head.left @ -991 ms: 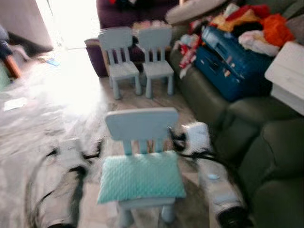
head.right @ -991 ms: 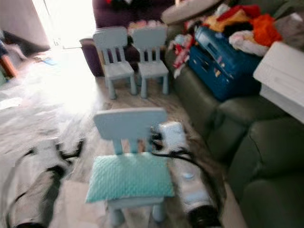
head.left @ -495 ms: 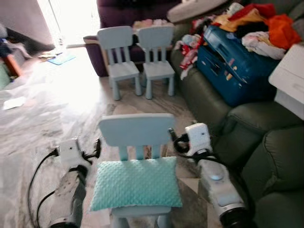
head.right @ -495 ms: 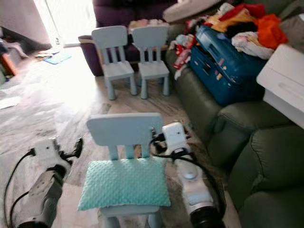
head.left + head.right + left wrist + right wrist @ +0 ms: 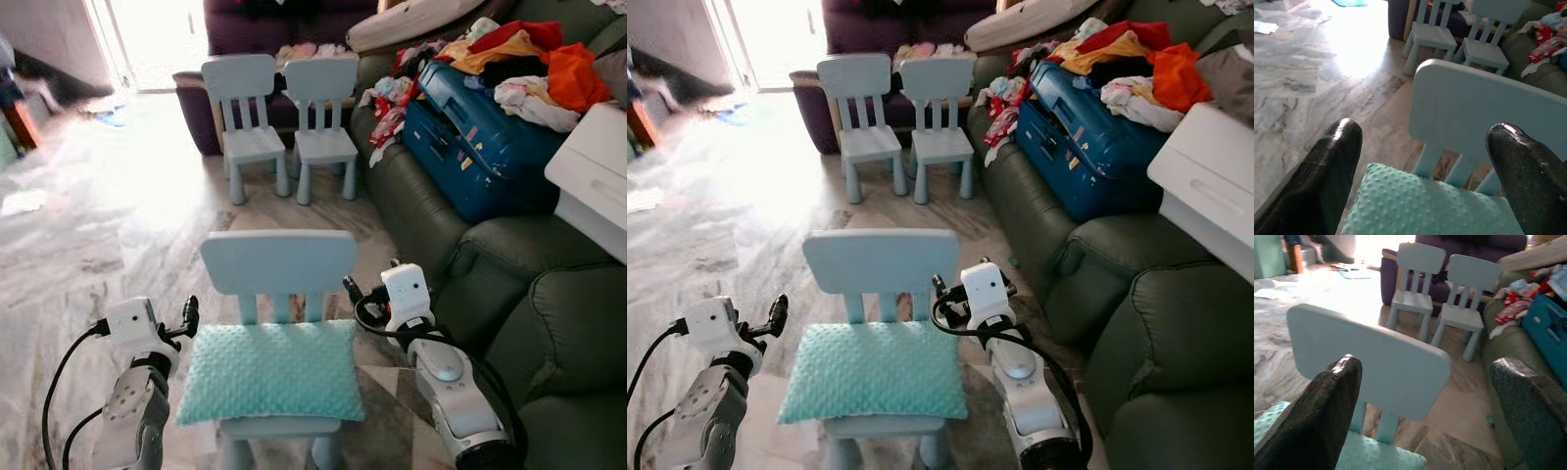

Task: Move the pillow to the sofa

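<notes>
Suitcase (image 5: pixel 473 147) (clothes-heaped) crowding sofa (image 5: pixel 460 245)

The head cameras look down from above at the near chair (image 5: pixel 277 284) and sofa (image 5: pixel 460 225). Both wrist cameras sit low, close in front of that chair, facing forward.

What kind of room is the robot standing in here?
Most likely a lived-in family living room: a dark green sofa heaped with clothes and a blue suitcase, small pale-blue children's chairs on a marble-look floor.
</notes>
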Tool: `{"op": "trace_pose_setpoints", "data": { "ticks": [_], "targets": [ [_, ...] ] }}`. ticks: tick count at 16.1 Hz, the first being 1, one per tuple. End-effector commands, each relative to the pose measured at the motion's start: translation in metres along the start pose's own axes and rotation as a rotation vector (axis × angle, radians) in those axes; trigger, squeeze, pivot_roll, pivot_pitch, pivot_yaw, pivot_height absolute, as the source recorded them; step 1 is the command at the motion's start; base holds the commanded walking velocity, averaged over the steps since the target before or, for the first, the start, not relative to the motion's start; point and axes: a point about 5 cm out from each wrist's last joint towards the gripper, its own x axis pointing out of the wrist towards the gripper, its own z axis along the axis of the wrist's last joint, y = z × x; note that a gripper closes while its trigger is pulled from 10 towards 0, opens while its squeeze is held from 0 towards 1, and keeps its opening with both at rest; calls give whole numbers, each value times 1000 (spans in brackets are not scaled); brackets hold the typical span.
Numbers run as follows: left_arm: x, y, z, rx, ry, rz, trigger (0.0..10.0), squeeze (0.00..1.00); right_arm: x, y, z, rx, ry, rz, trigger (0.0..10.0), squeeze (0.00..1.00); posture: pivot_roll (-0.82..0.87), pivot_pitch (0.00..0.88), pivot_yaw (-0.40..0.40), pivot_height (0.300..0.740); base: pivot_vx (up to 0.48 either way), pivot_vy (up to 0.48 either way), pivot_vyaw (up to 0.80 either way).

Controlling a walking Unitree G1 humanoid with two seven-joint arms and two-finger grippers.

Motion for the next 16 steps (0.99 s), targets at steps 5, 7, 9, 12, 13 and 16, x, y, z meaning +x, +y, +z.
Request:
{"op": "trace_pose_setpoints", "data": {
  "ticks": [5, 7, 9, 12, 13, 16],
  "targets": [
    [-9, 5, 1, 45, 21, 6, 10000, 0, -1, -4, -4, 47, 28, -14, 10000, 0, -36, 37, -23, 740, 0, 0, 0],
    [-12, 8, -1, 82, 37, -5, 10000, 0, -2, -4, -6, 61, 38, -25, 10000, 0, -36, 54, -3, 740, 0, 0, 0],
    [-12, 9, -2, 97, 50, -15, 10000, 0, -2, -6, -6, 96, 43, -48, 10000, 0, -42, 66, 1, 740, 0, 0, 0],
    [-17, 5, -8, 102, 78, -27, 10000, 0, -12, 0, -14, 136, 100, -45, 10000, 0, -60, 101, -6, 740, 0, 0, 0],
    [-20, 3, -11, 98, 88, -29, 10000, 0, -15, 0, -17, 146, 124, -48, 10000, 0, -65, 109, -11, 740, 0, 0, 0],
    [-33, 0, -24, 110, 126, -45, 10000, 0, -25, -4, -20, 149, 158, -43, 10000, 0, -82, 145, -25, 740, 0, 0, 0]
  ]
}}
